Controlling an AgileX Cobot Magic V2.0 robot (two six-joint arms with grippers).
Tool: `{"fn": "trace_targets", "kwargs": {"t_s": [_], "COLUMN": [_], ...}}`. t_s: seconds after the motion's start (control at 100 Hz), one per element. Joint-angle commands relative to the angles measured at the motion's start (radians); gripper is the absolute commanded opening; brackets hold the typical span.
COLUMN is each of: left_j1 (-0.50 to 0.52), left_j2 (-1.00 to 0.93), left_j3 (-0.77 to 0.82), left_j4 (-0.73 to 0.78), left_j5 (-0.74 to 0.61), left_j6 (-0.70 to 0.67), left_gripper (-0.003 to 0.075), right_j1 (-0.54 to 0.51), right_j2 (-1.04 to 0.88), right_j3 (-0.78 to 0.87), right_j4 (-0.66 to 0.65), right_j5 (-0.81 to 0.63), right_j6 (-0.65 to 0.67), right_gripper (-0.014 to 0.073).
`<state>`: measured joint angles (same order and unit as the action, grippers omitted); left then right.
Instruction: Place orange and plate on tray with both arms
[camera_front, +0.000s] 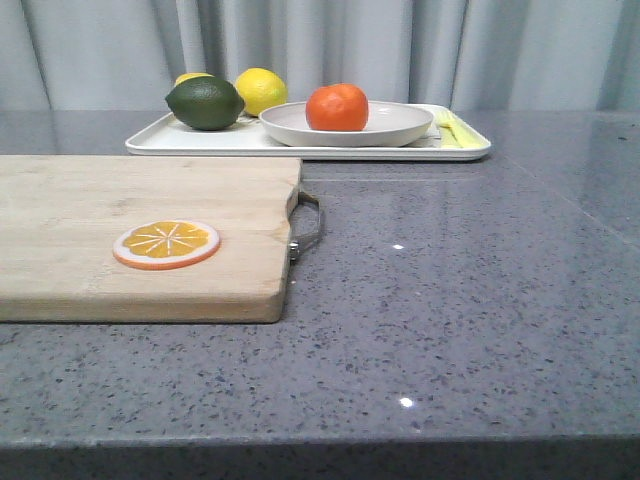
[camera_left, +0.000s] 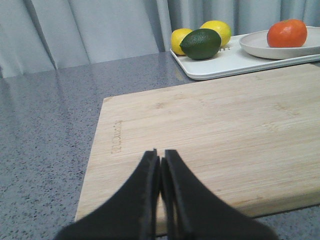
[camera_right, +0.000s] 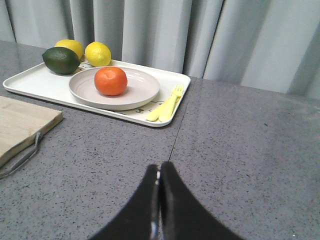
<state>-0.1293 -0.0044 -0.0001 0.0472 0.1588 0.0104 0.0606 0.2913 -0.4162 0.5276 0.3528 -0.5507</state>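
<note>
The orange sits in the beige plate, and the plate rests on the white tray at the back of the table. All three also show in the right wrist view: orange, plate, tray. In the left wrist view the orange and plate are far off on the tray. My left gripper is shut and empty over the wooden board. My right gripper is shut and empty over bare countertop, well short of the tray. Neither gripper shows in the front view.
A wooden cutting board with a metal handle lies at the front left, with an orange slice disc on it. On the tray stand a dark green lime, two lemons and yellow cutlery.
</note>
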Motion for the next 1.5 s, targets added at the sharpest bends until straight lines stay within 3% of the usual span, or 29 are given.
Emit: {"fn": "trace_targets", "kwargs": {"t_s": [0.0,0.34,0.55,0.83,0.98,1.16,1.49], "left_j1": [0.001,0.001,0.001,0.001,0.001,0.001,0.001], "left_j2": [-0.034,-0.034,-0.034,-0.034,-0.034,-0.034,-0.034], "left_j3": [0.010,0.010,0.010,0.010,0.010,0.010,0.010], "left_j4": [-0.001,-0.001,-0.001,-0.001,-0.001,-0.001,-0.001], "left_j5": [-0.090,-0.090,-0.090,-0.090,-0.090,-0.090,-0.090], "left_j6": [-0.010,-0.010,-0.010,-0.010,-0.010,-0.010,-0.010], "left_gripper": [-0.0020,-0.0020,-0.0020,-0.0020,-0.0020,-0.0020,-0.0020], "right_j1": [-0.006,-0.006,0.014,0.042,0.042,0.041,0.040], "right_j2": [0.008,0.008,-0.004,-0.104,-0.196,-0.318,-0.313], "right_j3": [-0.026,-0.025,-0.015,0.155,0.277,0.358,0.422], "right_j4": [0.018,0.009,-0.128,-0.528,-0.540,-0.541,-0.548], "right_j5": [-0.073,-0.075,-0.094,-0.250,-0.335,-0.340,-0.368], "right_j6": [-0.009,-0.009,0.015,0.508,0.551,0.551,0.551], "right_gripper": [-0.0102,-0.0102,-0.0102,-0.0102,-0.0102,-0.0102,-0.0102]}}
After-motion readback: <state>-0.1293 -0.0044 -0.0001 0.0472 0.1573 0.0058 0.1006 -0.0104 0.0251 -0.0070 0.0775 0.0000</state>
